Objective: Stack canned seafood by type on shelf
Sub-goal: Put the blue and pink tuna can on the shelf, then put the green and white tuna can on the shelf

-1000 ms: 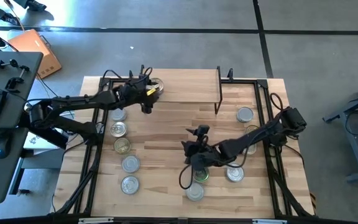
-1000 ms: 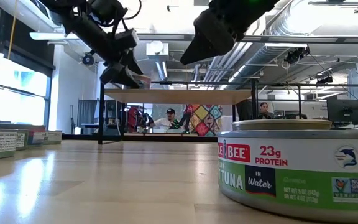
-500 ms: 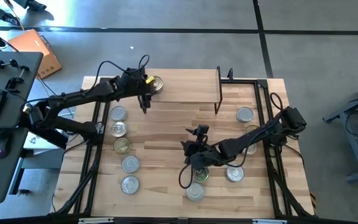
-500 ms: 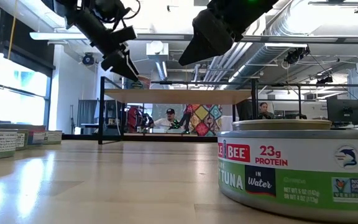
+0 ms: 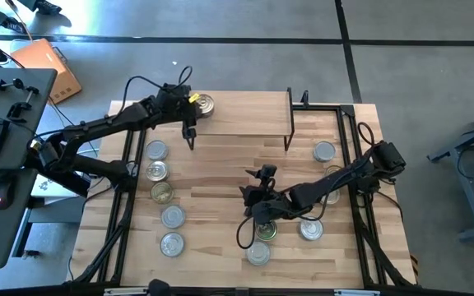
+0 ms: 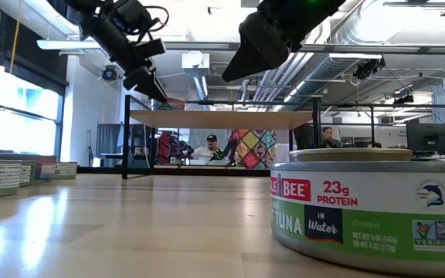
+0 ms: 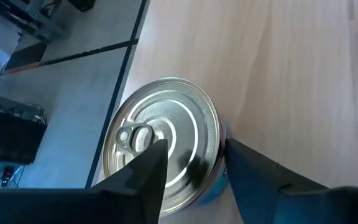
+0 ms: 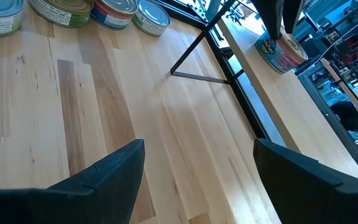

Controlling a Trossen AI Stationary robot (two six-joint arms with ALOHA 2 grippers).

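The shelf (image 5: 245,115) stands at the table's far edge. One tin (image 5: 206,104) of the canned seafood rests on its left end, silvery lid and pull tab up (image 7: 163,146). My left gripper (image 5: 193,108) has closed on that tin. In the left wrist view its fingers (image 7: 151,168) show in front of the lid. My right gripper (image 5: 257,204) hangs open above the table's middle, with bare wood between its fingers (image 8: 194,168). Other tins stand on the table in a left column (image 5: 162,192) and a right group (image 5: 311,228).
A green tuna tin (image 6: 369,208) stands close to the low camera, and more tins (image 6: 22,171) sit at the left. Black frame rails (image 5: 360,164) run along both table sides. The shelf's legs (image 5: 289,131) stand on the tabletop. People sit in the room behind.
My left gripper has closed on the tin on the shelf, going toward the table's left and far edges and slightly up, with a roll of the wrist. The tin stays on the shelf's left end.
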